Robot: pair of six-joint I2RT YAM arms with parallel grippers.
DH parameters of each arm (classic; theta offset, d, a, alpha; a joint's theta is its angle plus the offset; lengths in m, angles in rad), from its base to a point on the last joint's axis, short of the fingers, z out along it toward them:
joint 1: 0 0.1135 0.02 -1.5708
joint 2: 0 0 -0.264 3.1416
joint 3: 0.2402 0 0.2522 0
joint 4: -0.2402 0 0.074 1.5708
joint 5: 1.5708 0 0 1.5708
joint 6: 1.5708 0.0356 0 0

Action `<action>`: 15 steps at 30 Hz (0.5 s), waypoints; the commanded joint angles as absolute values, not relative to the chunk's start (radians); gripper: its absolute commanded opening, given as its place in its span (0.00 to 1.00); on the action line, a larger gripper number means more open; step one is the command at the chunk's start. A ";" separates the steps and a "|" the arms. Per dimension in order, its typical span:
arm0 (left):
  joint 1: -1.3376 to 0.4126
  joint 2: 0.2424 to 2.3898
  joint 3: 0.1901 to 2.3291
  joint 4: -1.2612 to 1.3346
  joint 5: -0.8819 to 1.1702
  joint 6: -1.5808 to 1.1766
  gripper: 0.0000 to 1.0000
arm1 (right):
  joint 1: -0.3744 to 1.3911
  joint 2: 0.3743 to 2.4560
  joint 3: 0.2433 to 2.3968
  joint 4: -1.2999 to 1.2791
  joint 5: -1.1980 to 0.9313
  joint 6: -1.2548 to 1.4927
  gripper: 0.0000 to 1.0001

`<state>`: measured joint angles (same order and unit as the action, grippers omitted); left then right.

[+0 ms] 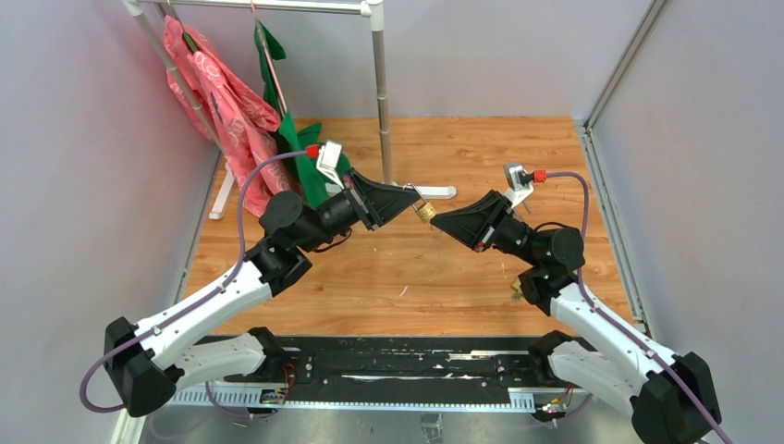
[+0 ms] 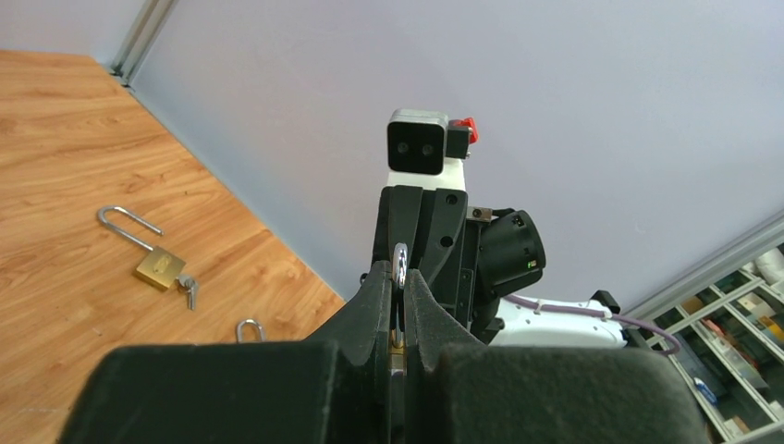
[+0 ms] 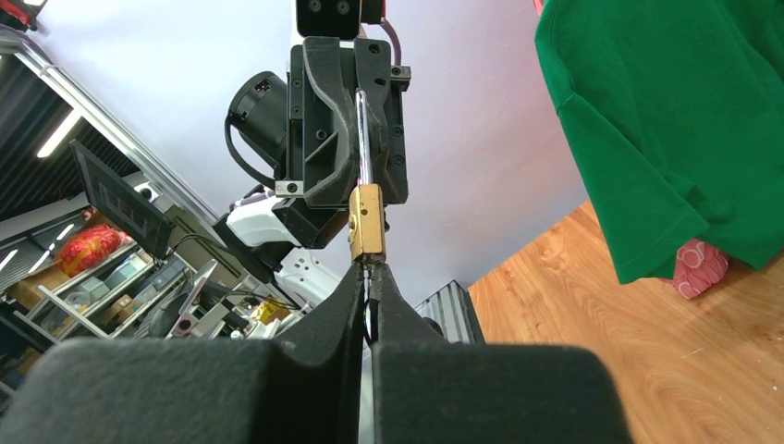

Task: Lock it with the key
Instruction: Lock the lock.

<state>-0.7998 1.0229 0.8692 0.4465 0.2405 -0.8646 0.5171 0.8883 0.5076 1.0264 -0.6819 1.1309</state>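
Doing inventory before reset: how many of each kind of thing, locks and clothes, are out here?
Brass padlocks: 2, one held, one lying loose
Shackle loop, body hidden: 1
Hanging garments: 2, pink, green
Total: 5

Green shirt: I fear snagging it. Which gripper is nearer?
Left. The left gripper is beside the green shirt; the right gripper is farther, across the padlock between them.

The left arm (image 1: 213, 305) and right arm (image 1: 606, 328) have white links, black joints, purple cables (image 1: 243, 208) and red connectors (image 1: 312, 150).
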 commanded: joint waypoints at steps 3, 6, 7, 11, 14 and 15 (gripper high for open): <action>-0.798 1.012 0.869 0.482 0.207 -0.853 0.00 | 0.527 0.876 0.501 1.066 -0.704 1.137 0.00; -0.792 0.997 0.861 0.481 0.181 -0.849 0.00 | 0.527 0.859 0.473 1.061 -0.690 1.137 0.00; -0.789 0.995 0.862 0.482 0.182 -0.849 0.00 | 0.528 0.850 0.460 1.062 -0.680 1.137 0.00; -0.781 0.979 0.857 0.476 0.170 -0.851 0.00 | 0.528 0.791 0.414 1.004 -0.646 1.121 0.00; -0.771 0.965 0.860 0.457 0.167 -0.833 0.00 | 0.528 0.732 0.386 0.923 -0.628 1.100 0.00; -0.768 0.963 0.864 0.447 0.166 -0.826 0.00 | 0.527 0.711 0.386 0.872 -0.626 1.083 0.00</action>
<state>-0.7834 0.9939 0.8627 0.4412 0.1978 -0.8593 0.5171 0.7803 0.4107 0.9756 -0.6468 1.1282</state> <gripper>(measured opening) 0.045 0.011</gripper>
